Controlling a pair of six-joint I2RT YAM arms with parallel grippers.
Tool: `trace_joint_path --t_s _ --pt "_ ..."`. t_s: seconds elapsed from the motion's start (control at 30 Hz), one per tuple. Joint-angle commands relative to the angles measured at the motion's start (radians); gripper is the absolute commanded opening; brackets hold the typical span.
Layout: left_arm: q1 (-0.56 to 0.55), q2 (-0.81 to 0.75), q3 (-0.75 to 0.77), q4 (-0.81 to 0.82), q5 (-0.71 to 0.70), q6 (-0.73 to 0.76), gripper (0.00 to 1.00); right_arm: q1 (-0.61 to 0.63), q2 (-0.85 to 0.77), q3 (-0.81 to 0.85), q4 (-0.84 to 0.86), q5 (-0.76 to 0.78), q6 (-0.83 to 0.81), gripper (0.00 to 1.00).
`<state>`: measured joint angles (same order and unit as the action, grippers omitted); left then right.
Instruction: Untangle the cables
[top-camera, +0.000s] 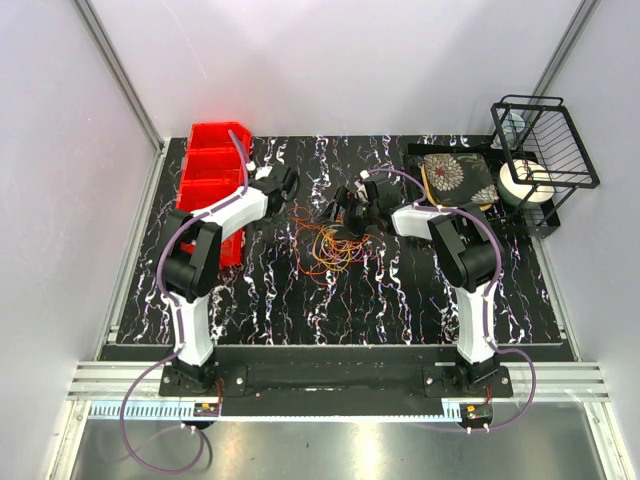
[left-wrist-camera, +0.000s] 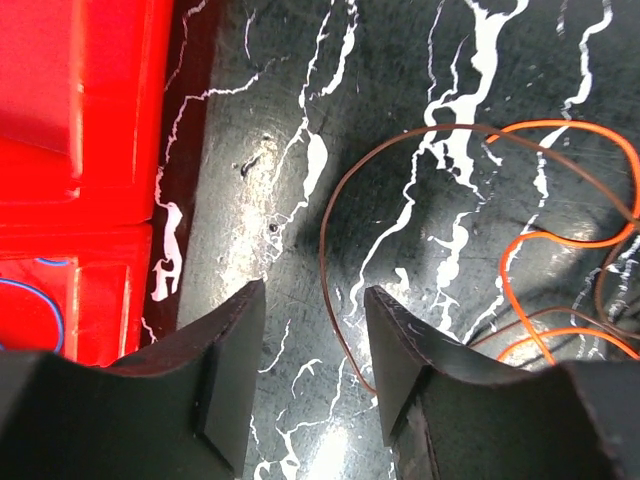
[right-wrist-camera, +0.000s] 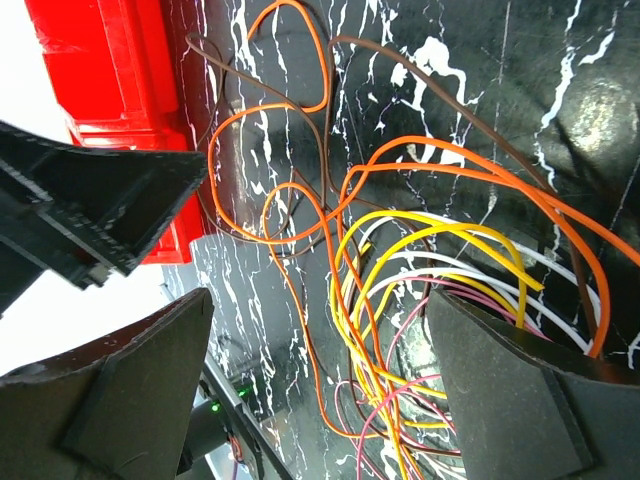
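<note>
The cables (top-camera: 325, 245) lie as a loose tangle of orange, yellow, brown and pink loops on the black marbled table (top-camera: 400, 295), between the two arms. My left gripper (top-camera: 285, 185) is at the tangle's left edge, next to the red bin (top-camera: 210, 165). In the left wrist view its fingers (left-wrist-camera: 313, 290) stand apart, low over the table. A brown wire loop (left-wrist-camera: 325, 220) runs between them, close to the right finger (left-wrist-camera: 400, 350). My right gripper (top-camera: 345, 205) hangs wide open (right-wrist-camera: 320, 295) over the tangle, with yellow and orange cables (right-wrist-camera: 400, 300) lying between its fingers.
The red bin (left-wrist-camera: 80, 150) is close on the left of the left gripper and also shows in the right wrist view (right-wrist-camera: 110, 70). At the back right stand a black wire rack (top-camera: 545, 130), a white roll (top-camera: 525, 182) and a floral-patterned item (top-camera: 455, 175).
</note>
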<state>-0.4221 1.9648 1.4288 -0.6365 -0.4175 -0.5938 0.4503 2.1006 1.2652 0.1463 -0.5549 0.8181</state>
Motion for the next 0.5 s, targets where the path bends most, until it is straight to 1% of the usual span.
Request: trace_joint_path --t_s 0.0,0.1,0.13,0.17,0.2,0.23,0.27,0.37,0.4,0.43,0.47 --pt "-0.004 0.034 0.021 -0.008 -0.012 -0.021 0.47 0.001 0.035 0.014 -0.033 0.001 -0.007 0.95" --pt "-0.004 0.049 0.031 -0.006 -0.015 -0.018 0.43 -0.002 0.035 0.016 -0.037 0.001 -0.013 0.95" --pt "-0.004 0.054 0.035 -0.003 -0.014 -0.012 0.38 -0.001 0.035 0.016 -0.039 0.003 -0.016 0.95" --pt "-0.004 0.058 0.041 0.000 -0.009 -0.006 0.26 -0.002 0.038 0.016 -0.039 0.001 -0.016 0.95" --pt "-0.004 0.071 0.057 -0.002 -0.004 0.002 0.17 -0.002 0.038 0.016 -0.040 0.000 -0.016 0.95" --pt "-0.003 0.072 0.065 -0.005 -0.006 0.009 0.02 -0.002 0.039 0.017 -0.040 0.000 -0.016 0.95" --pt "-0.004 0.069 0.079 -0.015 -0.018 0.009 0.00 -0.002 0.039 0.017 -0.040 -0.002 -0.016 0.95" --pt "-0.004 -0.038 0.134 -0.068 -0.114 0.022 0.00 -0.002 0.042 0.017 -0.040 0.000 -0.016 0.95" --pt "0.002 -0.078 0.166 -0.078 -0.163 0.035 0.00 -0.002 0.044 0.017 -0.040 -0.002 -0.016 0.95" --pt "0.008 -0.158 0.191 -0.087 -0.182 0.072 0.00 -0.002 0.045 0.020 -0.040 -0.003 -0.014 0.95" --pt "0.016 -0.188 0.255 -0.098 -0.194 0.092 0.00 -0.004 0.047 0.022 -0.040 -0.007 -0.014 0.95"
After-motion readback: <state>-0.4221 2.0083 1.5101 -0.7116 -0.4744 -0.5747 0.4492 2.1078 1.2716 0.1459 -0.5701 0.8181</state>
